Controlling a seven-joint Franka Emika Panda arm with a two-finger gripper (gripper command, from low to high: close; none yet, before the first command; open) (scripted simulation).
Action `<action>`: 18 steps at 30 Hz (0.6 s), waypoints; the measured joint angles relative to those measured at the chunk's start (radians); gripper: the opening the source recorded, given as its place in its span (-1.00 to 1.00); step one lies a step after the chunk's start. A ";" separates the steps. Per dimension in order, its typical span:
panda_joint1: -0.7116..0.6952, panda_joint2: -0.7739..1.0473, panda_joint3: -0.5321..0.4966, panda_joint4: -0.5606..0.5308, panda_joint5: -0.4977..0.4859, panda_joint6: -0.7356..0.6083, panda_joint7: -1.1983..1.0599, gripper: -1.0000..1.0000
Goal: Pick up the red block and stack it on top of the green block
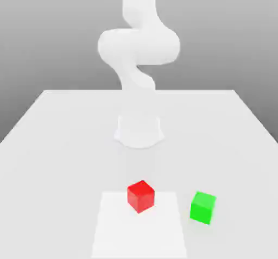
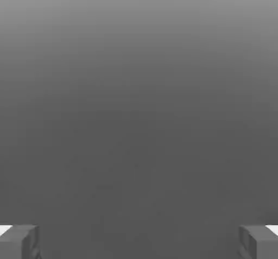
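Red block sitting untouched on table, green block lying near at four o'clock; gripper gaping empty; grasping, lifting, stacking all remaining.

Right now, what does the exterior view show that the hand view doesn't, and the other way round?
Exterior view alone: the red block resting on a pale square patch of the white table, the green block apart from it toward the exterior view's right, and the white arm rising behind them. Hand view alone: the gripper, its two fingertips spread wide, nothing between them. Shared: just a plain grey background; neither block appears between the fingers.
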 joint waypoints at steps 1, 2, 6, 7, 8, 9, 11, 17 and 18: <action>0.009 0.033 -0.009 -0.029 -0.003 0.024 -0.027 0.00; 0.018 0.065 -0.017 -0.058 -0.007 0.048 -0.053 0.00; 0.049 0.194 -0.048 -0.171 -0.015 0.142 -0.161 0.00; 0.057 0.226 -0.056 -0.200 -0.017 0.166 -0.188 0.00; 0.064 0.258 -0.064 -0.228 -0.019 0.189 -0.215 0.00; 0.072 0.290 -0.072 -0.257 -0.021 0.213 -0.243 0.00; 0.088 0.358 -0.089 -0.316 -0.025 0.262 -0.300 0.00; 0.127 0.609 -0.126 -0.501 -0.026 0.441 -0.497 0.00; 0.129 0.664 -0.124 -0.514 -0.014 0.483 -0.526 0.00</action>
